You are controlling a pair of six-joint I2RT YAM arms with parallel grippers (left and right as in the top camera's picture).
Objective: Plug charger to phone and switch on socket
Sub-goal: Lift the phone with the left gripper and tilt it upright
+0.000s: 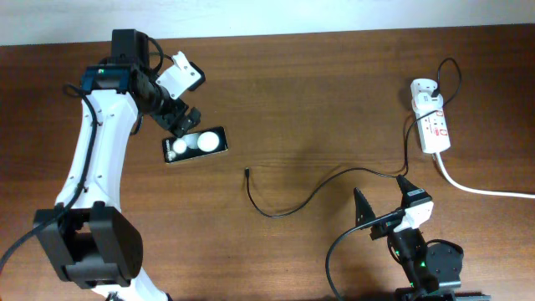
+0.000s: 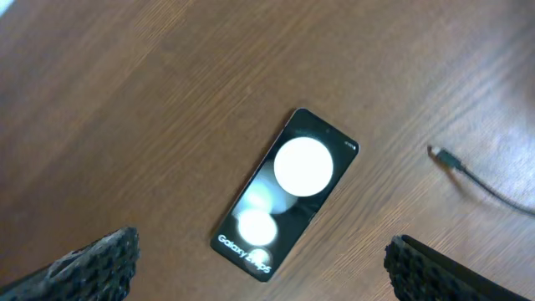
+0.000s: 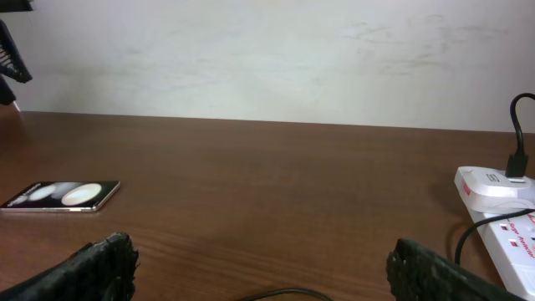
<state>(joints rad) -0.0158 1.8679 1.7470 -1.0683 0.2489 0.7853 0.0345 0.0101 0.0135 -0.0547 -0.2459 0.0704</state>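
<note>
Dark wood table (image 1: 318, 92) below a pale wall carries everything. The phone (image 1: 196, 144) lies flat and face up at the upper left of the overhead frame. The left gripper (image 1: 183, 119) is over its upper-left end, jaws spread wide and empty. The right gripper (image 1: 384, 199), at lower right, is equally wide open and holds nothing. The charger (image 2: 476, 178) snakes from an adapter (image 1: 424, 92) in the socket (image 1: 435, 130) at upper right to its tip (image 1: 247, 172) mid-frame, apart from the phone.

The cable looks light and limp, so a hold far back would probably let the tip droop. The stiff plug body just behind the tip seems the place to pinch. The phone is likely thin and slick (apt to skate on wood when the plug pushes in). Clamping it across its long edges should steady it and spare the glass.
</note>
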